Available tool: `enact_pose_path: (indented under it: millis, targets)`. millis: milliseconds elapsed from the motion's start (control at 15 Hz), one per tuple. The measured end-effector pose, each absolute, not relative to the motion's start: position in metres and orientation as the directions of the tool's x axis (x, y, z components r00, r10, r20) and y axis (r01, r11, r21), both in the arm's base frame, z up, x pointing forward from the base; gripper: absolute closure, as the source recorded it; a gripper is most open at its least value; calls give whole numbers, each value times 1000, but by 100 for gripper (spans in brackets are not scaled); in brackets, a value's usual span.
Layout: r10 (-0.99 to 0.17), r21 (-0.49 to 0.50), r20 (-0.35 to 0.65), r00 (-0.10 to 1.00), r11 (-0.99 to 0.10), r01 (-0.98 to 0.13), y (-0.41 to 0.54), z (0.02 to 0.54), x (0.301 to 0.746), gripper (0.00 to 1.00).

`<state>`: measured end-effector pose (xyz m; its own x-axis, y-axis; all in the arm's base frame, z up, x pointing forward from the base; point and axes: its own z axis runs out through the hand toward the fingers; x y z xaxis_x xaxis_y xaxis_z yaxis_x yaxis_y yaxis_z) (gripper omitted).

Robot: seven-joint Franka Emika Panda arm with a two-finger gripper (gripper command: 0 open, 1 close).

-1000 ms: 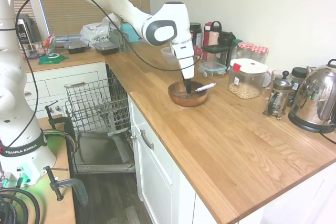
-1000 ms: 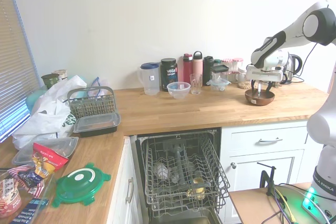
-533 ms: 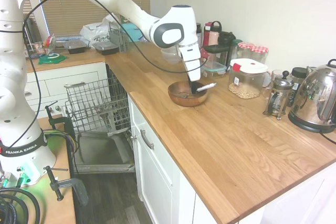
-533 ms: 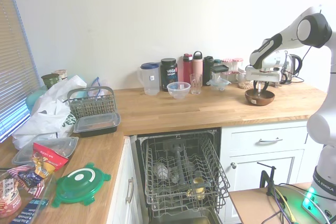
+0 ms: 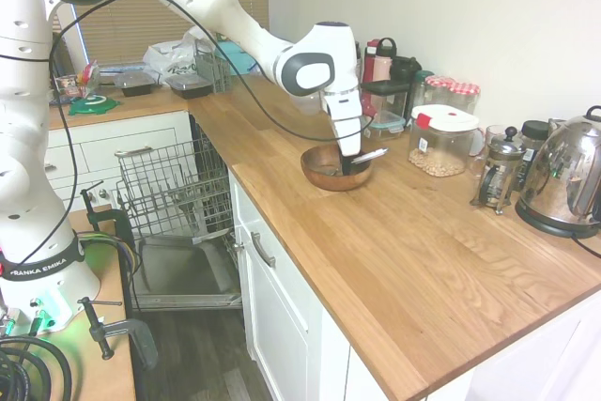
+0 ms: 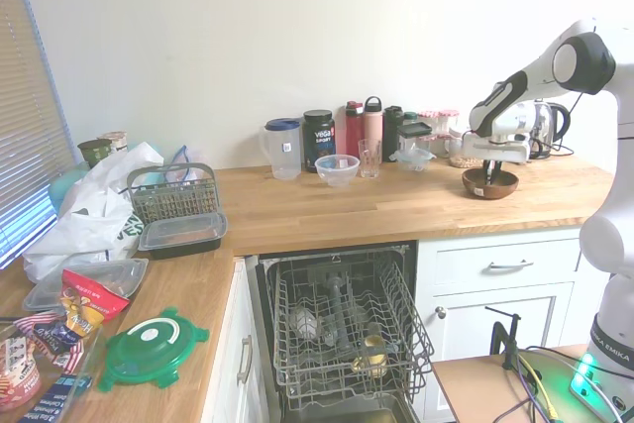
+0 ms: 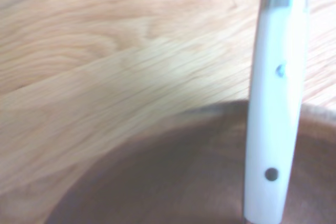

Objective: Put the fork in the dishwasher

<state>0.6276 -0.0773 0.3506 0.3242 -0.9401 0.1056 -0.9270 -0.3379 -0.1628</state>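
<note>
The fork [image 5: 369, 154] lies in the brown wooden bowl [image 5: 324, 174] on the counter, its pale handle sticking out over the bowl's far rim. My gripper [image 5: 349, 164] reaches down into the bowl right at the fork's handle; whether it has hold of the fork does not show. In the wrist view the fork's white handle [image 7: 275, 103], with two rivets, stands over the bowl [image 7: 173, 182]. The dishwasher [image 5: 174, 185] is open below the counter to the left, its grey wire rack [image 6: 347, 319] pulled out over the lowered door [image 5: 183, 269].
Jars, bottles and a lidded container [image 5: 441, 138] stand against the wall just behind the bowl. A French press [image 5: 496, 171] and a kettle [image 5: 563, 185] are further right. White cabinet drawers [image 5: 272, 279] sit under the counter edge beside the dishwasher.
The gripper has moved across the bowl toward the fork's handle and sunk a little. The fork and the bowl have stayed where they were.
</note>
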Motion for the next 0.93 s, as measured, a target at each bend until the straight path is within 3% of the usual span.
enact_pose_path:
  millis: [333, 533, 733, 933]
  targets:
    - [-942, -170, 106, 320, -334, -927, -78, 353, 628, 100]
    - [-946, -214, 127, 298, -320, -923, -88, 384, 621, 100]
    - [-950, -267, 150, 275, -307, -913, -98, 431, 584, 100]
    - [-925, -292, 227, 305, -364, -885, -78, 472, 535, 100]
